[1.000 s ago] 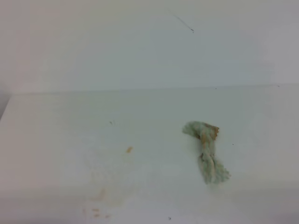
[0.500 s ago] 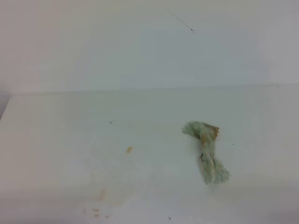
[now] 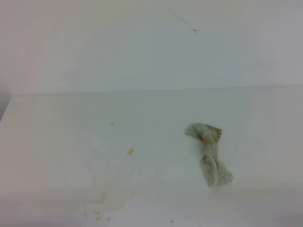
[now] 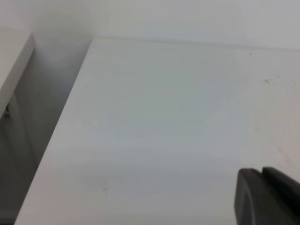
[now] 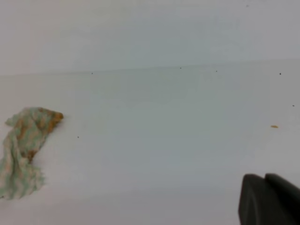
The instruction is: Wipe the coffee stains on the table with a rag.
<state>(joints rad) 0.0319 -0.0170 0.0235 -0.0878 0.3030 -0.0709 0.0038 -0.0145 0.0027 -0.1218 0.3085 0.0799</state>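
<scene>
Only a dark, rounded corner of each gripper shows, at the lower right edge of its own wrist view: the left gripper (image 4: 267, 199) and the right gripper (image 5: 269, 200) are both cut off by the frame, and neither appears in the high view. The right gripper's jaws are pressed together with nothing between them; whether the left one is spread or closed cannot be told from that sliver. The plain white, smooth, matte tabletop (image 3: 57, 123) meets a white wall along a faint line. On its right half lies the small pale green-and-white textured rag (image 3: 209, 152), bunched into a twisted, elongated wad with a frayed, fanned near end and an orange-brown soiled patch at its far end; it touches no gripper. The coffee stains (image 3: 131, 152) lie well apart from it to the left: one small orange-brown speck, with paler tan smears and dots nearer the front edge, faint and blurred against the white. In the right wrist view the rag (image 5: 24, 150) sits at the far left.
</scene>
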